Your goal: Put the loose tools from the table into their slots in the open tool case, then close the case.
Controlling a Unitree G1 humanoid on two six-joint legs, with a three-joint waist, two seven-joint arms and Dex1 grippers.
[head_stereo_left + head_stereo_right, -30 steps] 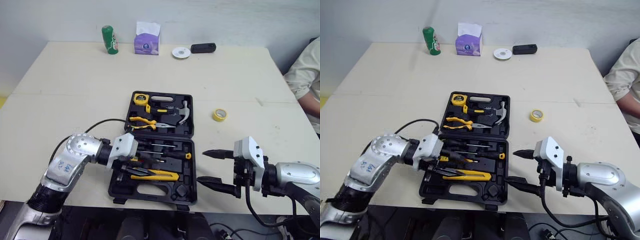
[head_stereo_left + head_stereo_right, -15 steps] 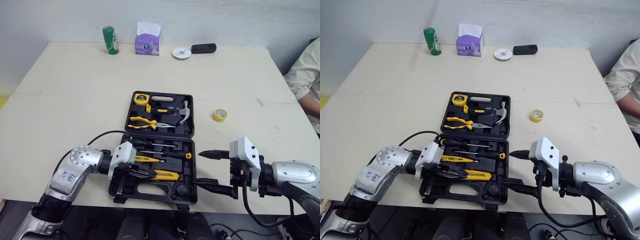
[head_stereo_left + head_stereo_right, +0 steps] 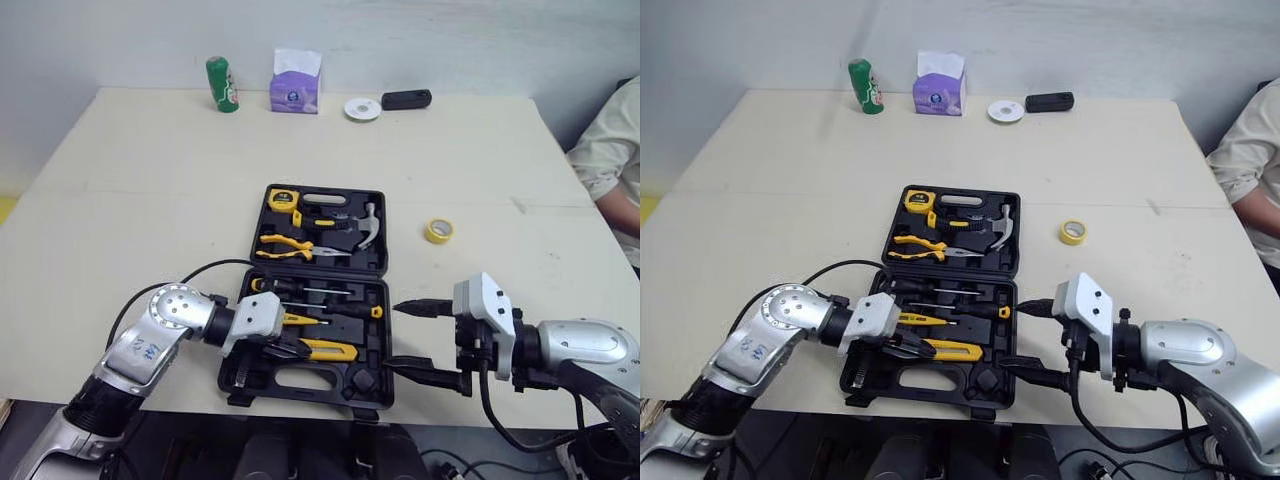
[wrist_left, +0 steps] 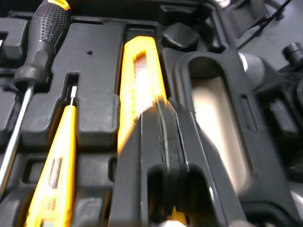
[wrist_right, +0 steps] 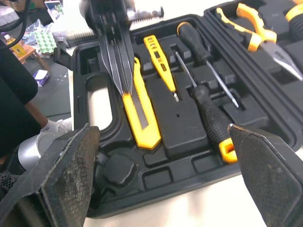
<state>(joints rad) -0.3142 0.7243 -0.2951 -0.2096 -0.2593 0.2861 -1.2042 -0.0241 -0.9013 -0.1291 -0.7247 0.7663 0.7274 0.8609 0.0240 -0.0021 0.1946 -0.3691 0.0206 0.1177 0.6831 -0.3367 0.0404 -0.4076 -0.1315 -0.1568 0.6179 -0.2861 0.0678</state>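
Observation:
The black tool case (image 3: 372, 268) lies open near the table's front edge. Its far half holds a tape measure (image 3: 282, 197), pliers (image 3: 284, 245) and a hammer (image 3: 368, 222). Screwdrivers (image 3: 325, 310), a yellow tester pen (image 4: 54, 165) and a yellow utility knife (image 3: 328, 349) lie in the near half. My left gripper (image 3: 298, 349) is shut, its tips resting on the knife (image 4: 139, 71). My right gripper (image 3: 412, 340) stands open at the case's right front edge, nothing between its fingers. A yellow tape roll (image 3: 438, 230) lies loose on the table to the right of the case.
Along the table's far edge stand a green can (image 3: 222, 83), a purple tissue pack (image 3: 295, 85), a white disc (image 3: 361, 108) and a black device (image 3: 406, 99). A person's sleeve (image 3: 610, 150) shows at the right edge. A black cable (image 3: 205, 270) loops by my left arm.
My left gripper has moved down and settled on the utility knife. My right gripper has edged left toward the case's right side, still open.

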